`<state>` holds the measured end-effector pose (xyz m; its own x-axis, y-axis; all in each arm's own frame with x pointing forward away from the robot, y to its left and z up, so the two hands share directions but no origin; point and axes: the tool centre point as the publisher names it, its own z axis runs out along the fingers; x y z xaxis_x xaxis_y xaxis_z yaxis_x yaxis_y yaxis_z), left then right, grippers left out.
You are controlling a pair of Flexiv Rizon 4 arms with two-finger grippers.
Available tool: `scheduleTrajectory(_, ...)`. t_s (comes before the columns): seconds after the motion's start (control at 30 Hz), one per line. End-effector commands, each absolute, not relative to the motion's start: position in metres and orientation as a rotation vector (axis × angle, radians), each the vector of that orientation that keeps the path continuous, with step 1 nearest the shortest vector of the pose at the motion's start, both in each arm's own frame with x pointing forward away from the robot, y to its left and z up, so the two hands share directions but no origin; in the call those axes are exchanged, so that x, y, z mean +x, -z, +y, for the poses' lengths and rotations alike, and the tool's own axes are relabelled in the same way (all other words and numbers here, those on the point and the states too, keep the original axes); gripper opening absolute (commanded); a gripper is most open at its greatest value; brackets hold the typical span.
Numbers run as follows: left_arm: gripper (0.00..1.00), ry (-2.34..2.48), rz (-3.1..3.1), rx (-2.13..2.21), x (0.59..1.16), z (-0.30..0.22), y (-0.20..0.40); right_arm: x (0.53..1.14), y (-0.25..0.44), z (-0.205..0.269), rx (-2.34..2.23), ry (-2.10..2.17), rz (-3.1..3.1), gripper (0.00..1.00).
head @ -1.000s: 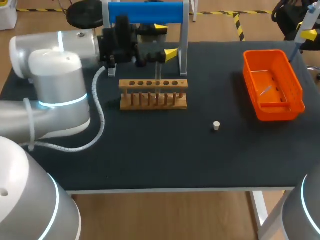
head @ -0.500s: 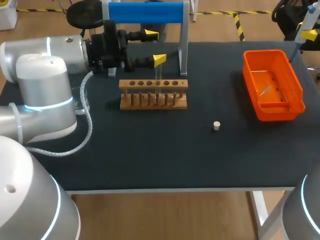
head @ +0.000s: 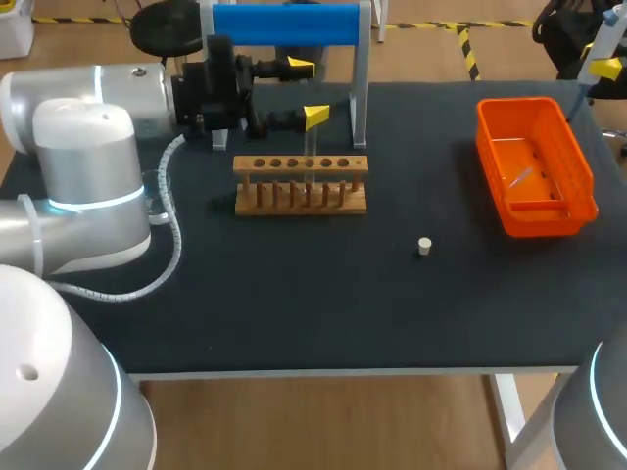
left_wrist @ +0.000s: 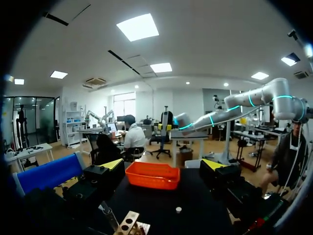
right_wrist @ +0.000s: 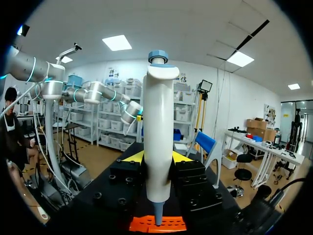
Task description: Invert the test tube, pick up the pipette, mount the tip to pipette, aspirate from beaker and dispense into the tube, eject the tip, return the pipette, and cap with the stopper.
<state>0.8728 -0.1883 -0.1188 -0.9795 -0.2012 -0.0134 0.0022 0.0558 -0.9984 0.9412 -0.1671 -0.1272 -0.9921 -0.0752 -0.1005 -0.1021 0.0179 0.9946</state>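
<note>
— Where is the pipette sitting right now?

— The right gripper is pinching it. Both yellow-tipped fingers are pressing the pipette on its smooth white barrel from two sides, up in the upper right corner of the head view. Its long axis is standing upright across the fingers, with the blue button at the top and the tapered nose pointing down at the orange tray below.

— So mounting the tip is falling to that arm?

— I'd judge so. A thin clear sliver is lying slantwise in the plastic tray — probably the tip — just below that gripper in the frame. The left gripper is hanging empty with its fingers spread at upper centre, just above the wooden rack, where the glass test tube is standing upright. The small pale stopper is lying alone on the dark table, right of centre.
</note>
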Motion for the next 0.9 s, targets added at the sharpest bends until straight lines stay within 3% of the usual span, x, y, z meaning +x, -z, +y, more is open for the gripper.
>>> scheduleTrajectory(0.03, 1.0, 2.051, 2.169, -0.208, 0.873, -0.189, 0.119, 0.941, 0.126, -0.168, -0.195, -2.177, 2.23, 0.0)
scheduleTrajectory(0.3, 1.0, 2.051, 2.169, -0.208, 0.873, -0.189, 0.119, 0.941, 0.126, -0.168, -0.195, -2.177, 2.23, 0.0)
scheduleTrajectory(0.9, 1.0, 2.051, 2.169, -0.208, 0.873, -0.189, 0.119, 0.874, 0.122, -0.054, -0.199, -2.21, 2.204, 0.0)
